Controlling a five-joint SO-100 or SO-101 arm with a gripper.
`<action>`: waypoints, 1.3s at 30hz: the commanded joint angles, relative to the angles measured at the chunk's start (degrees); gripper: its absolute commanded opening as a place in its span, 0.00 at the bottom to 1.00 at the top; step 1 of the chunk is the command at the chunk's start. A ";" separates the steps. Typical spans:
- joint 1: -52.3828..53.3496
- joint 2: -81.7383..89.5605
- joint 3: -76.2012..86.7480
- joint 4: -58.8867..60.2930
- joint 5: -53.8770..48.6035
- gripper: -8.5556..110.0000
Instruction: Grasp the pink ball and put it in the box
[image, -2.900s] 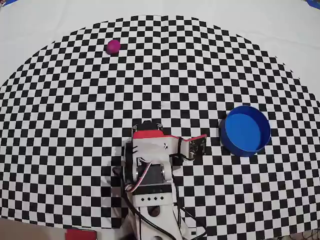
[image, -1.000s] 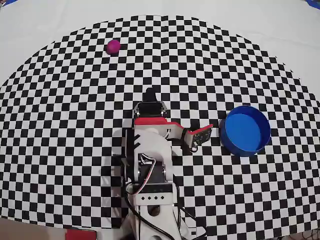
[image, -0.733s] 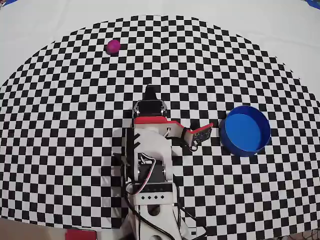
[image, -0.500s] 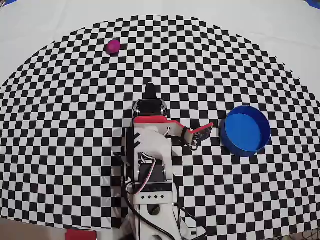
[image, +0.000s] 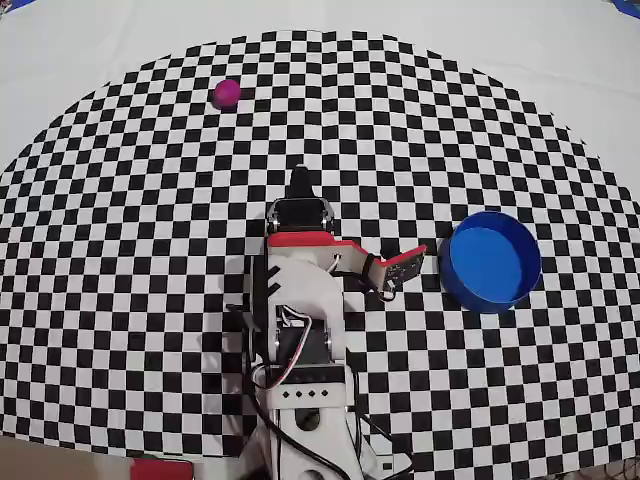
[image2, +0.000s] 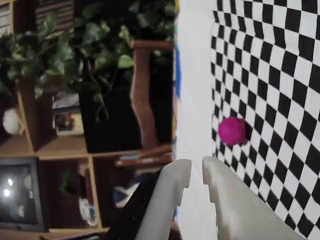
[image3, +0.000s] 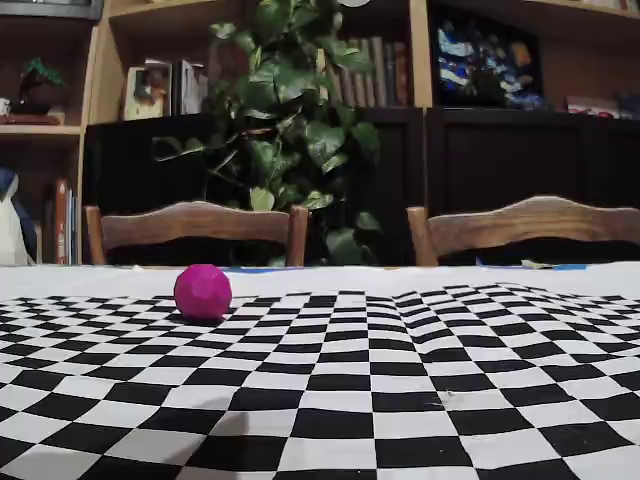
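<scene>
The pink ball (image: 227, 93) rests on the checkered cloth at the far left in the overhead view, near the pattern's edge. It also shows in the wrist view as the same ball (image2: 232, 130) and in the fixed view as a magenta sphere (image3: 202, 291). The blue round box (image: 490, 258) stands empty at the right. My gripper (image: 300, 180) points up the view from the middle of the cloth, well short of the ball. In the wrist view the gripper (image2: 196, 167) has its white fingers almost together, holding nothing, with the ball ahead and slightly right.
The arm's white and red body (image: 300, 300) fills the lower middle of the cloth (image: 150, 300). Two wooden chairs (image3: 195, 225), a plant (image3: 290, 120) and bookshelves stand beyond the table's far edge.
The arm has unfolded and the gripper tip has pushed forward, up the overhead view, then slowed almost to a stop. Ball and box have stayed put.
</scene>
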 joint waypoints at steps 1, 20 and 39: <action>0.62 -0.62 0.44 -1.14 -0.44 0.07; 0.79 -0.62 0.44 -1.05 -0.44 0.07; 1.67 -0.09 0.35 -3.16 -23.55 0.07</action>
